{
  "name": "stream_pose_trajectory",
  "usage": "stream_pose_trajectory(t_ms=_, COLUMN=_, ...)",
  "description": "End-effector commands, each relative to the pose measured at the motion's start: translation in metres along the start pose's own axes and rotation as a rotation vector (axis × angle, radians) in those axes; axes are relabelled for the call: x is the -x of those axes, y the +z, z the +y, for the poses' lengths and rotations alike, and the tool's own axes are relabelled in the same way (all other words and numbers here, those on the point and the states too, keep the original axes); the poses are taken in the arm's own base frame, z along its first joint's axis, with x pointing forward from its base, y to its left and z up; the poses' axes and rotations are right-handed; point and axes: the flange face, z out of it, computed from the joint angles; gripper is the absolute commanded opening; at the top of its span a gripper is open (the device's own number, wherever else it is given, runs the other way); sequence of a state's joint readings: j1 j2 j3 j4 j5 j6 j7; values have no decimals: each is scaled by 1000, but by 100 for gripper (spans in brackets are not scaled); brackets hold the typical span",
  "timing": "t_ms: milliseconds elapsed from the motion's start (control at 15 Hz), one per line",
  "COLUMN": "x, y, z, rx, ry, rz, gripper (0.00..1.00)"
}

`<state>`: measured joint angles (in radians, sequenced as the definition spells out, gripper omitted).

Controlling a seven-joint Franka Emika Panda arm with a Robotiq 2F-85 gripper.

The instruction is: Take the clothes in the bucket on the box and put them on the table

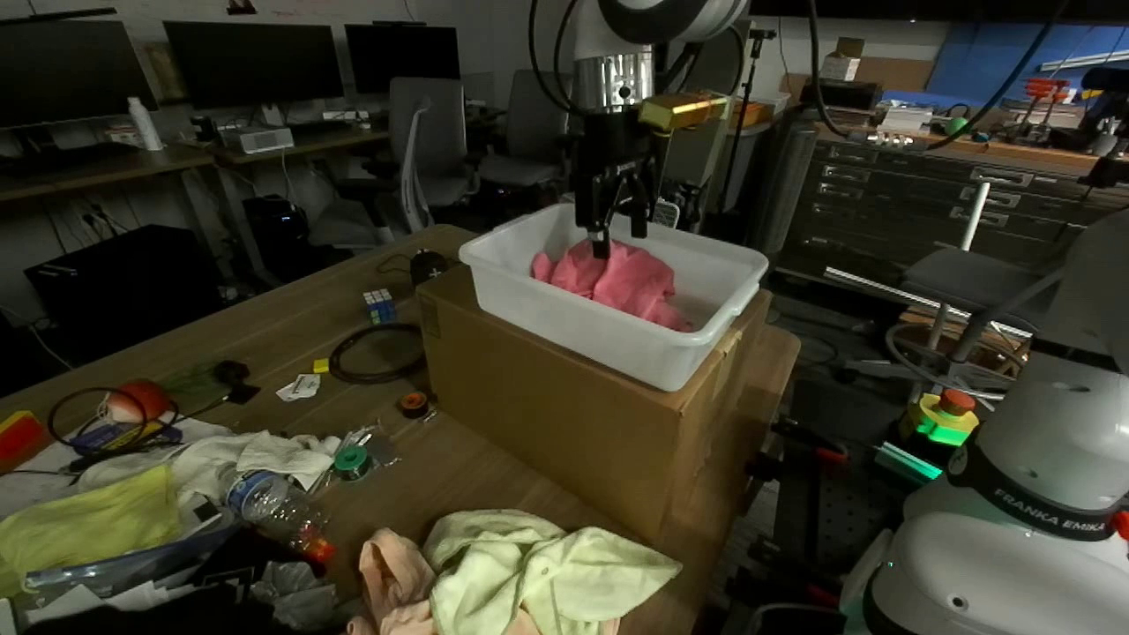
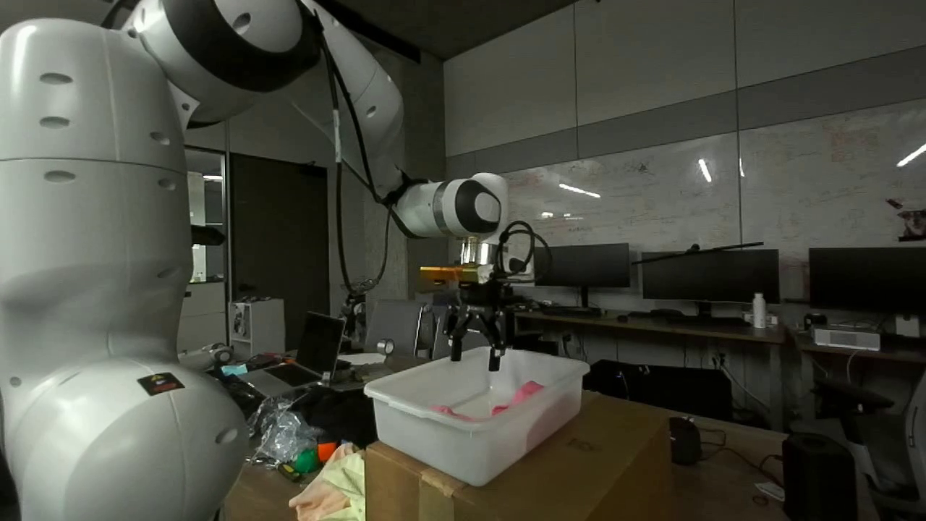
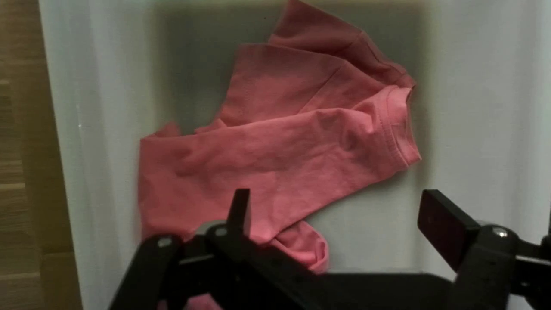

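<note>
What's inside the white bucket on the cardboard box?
Folded pink clothing lies inside the bucket, leaving part of its floor bare. Anything beneath the clothing is covered; in the wrist view the hand also blocks part.

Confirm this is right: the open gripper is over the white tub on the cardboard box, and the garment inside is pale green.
The colour is wrong: the garment inside is pink, as the wrist view shows. The open gripper is over the white tub on the cardboard box.

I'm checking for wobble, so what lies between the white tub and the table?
The cardboard box. In an exterior view it stands on the table, with the white tub resting on top.
</note>
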<state>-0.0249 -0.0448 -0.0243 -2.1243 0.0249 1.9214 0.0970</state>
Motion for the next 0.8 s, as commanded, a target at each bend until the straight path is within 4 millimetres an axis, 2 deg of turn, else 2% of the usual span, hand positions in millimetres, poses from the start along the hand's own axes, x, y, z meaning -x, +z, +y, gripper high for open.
stream_pose_trajectory(t_ms=0, x=-2, y=10, z=14, rx=-49, ry=58, rz=70, gripper=100)
stream_pose_trajectory(t_ms=200, x=-8, y=19, z=19, rx=-38, ry=83, rz=127, gripper=100)
stream_pose_trajectory(t_ms=533, x=-12, y=35, z=17, rx=-25, ry=91, rz=161, gripper=100)
stream_pose_trajectory(t_ms=733, x=-14, y=43, z=15, rx=49, ry=98, rz=184, gripper=100)
